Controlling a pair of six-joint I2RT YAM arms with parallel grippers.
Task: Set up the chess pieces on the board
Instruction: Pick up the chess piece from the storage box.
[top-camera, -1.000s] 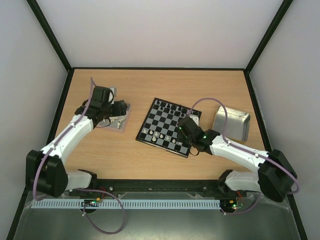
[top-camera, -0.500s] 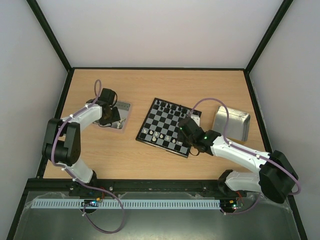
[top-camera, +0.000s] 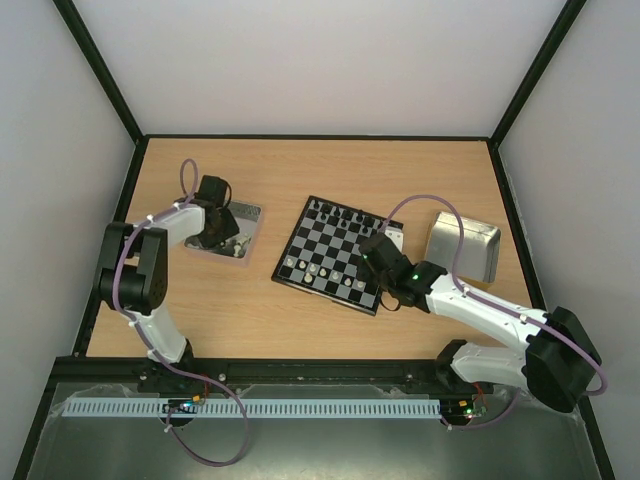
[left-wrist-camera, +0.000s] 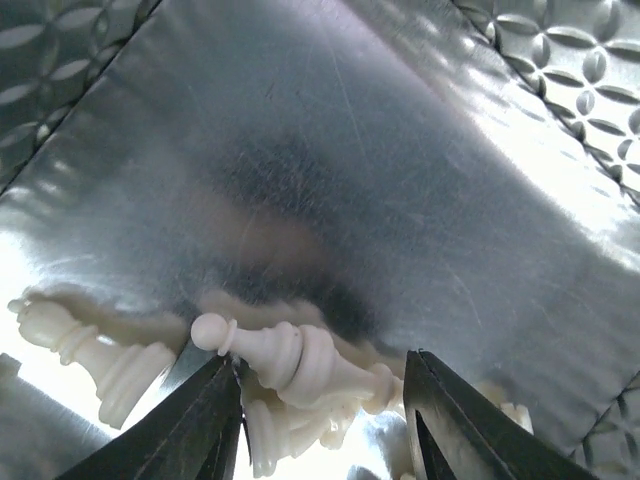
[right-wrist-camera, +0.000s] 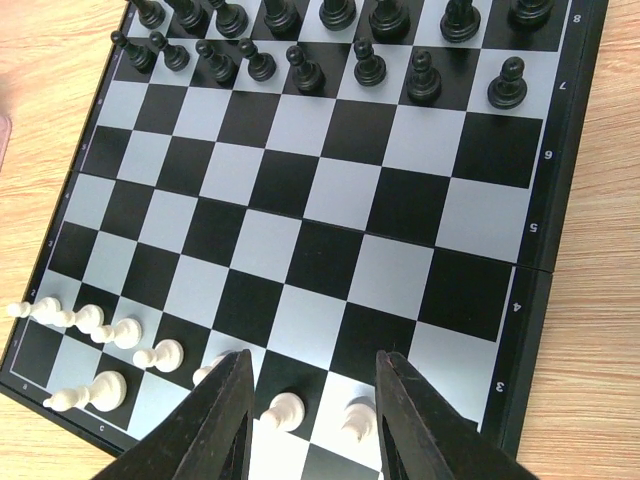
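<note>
The right gripper (right-wrist-camera: 312, 365) hangs with jaws parted and empty over the glossy checkered board (right-wrist-camera: 330, 200), where turned cream pieces (right-wrist-camera: 100, 330) stand near and black pieces (right-wrist-camera: 300, 70) line the far rows. At far left, the left gripper (left-wrist-camera: 322, 360) is open over a cream pawn (left-wrist-camera: 290, 355) lying on a scratched steel tray (left-wrist-camera: 400, 150).

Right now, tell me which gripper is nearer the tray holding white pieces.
Left. The left gripper is inside that tray, over a lying white piece; the right gripper hovers above the board.
</note>
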